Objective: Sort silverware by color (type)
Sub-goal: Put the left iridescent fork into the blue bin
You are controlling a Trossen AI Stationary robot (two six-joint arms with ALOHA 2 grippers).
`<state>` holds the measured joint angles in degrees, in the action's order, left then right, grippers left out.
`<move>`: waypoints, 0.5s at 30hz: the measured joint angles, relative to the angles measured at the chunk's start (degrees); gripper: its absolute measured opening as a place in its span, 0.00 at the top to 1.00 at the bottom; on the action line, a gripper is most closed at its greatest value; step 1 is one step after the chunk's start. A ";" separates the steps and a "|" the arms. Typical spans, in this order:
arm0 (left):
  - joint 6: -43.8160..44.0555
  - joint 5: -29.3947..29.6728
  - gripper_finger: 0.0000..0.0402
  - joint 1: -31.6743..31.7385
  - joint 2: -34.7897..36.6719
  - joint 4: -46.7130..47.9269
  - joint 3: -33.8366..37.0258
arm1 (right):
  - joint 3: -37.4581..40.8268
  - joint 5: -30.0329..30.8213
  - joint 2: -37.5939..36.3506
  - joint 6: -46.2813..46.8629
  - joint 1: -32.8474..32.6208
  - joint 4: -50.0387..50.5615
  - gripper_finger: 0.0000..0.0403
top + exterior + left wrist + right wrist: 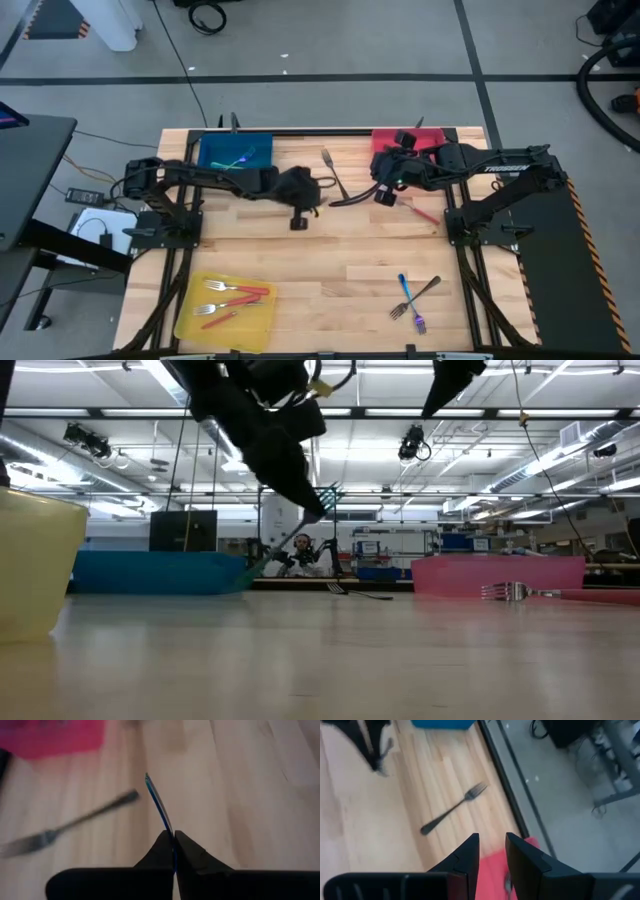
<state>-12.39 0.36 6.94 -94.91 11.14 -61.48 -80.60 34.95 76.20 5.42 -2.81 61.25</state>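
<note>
My left gripper (318, 190) is above the middle of the table, shut on a slim iridescent blue-teal fork (327, 497). The left wrist view shows that fork (157, 802) edge-on. My right gripper (383, 194) hangs open over the near edge of the red tray (428, 135), nothing between its fingers (492, 845). A dark fork (332, 170) lies flat on the wood between the two grippers. Iridescent pieces lie in the blue tray (212, 160), red-handled forks in the yellow tray (190, 318). A red-handled piece (425, 213) lies on the wood near the right arm. My left gripper pinches the fork's handle (170, 831) between its two fingers, which slant down toward the table's right. In the low view the tined head (328, 494) sticks up past the fingertips. The handle (268, 555) slopes down behind them. The fork is tilted and appears clear of the table.
Near the front right, a blue-purple fork (403, 292) and a dark fork (428, 289) lie crossed on the wood. The middle front of the table is bare wood. Cables and floor lie beyond the table's far edge (505, 785).
</note>
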 joint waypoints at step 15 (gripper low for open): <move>-8.39 2.28 1.00 3.01 1.21 -12.44 0.04 | 0.00 -6.18 0.00 10.04 0.00 4.56 0.75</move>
<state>-20.78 2.64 9.96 -93.71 -1.29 -61.44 -80.60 28.76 76.20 15.46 -2.81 65.81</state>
